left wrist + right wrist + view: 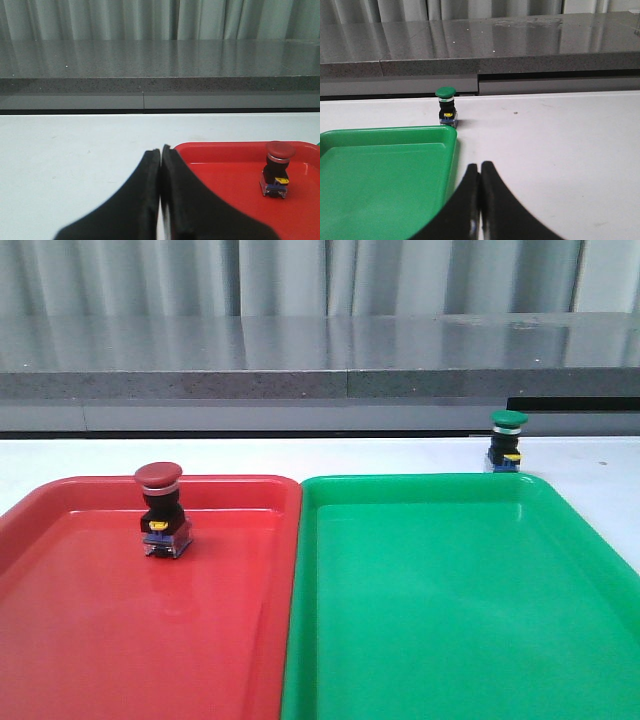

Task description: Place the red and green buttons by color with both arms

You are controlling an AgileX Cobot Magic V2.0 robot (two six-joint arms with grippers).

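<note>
- The left pincer (161,152) is seen closed, its fingers pressed together with nothing between them, held well above the white surface (75,160) just beside the red tray (225,170).
- The right pincer (480,167) is likewise closed and empty, held well above the surface beside the green tray (380,175).
- The red button (160,508) stands upright inside the red tray, near its far rim.
- The green button (507,440) stands upright on the surface, just beyond the green tray's far right corner.
</note>
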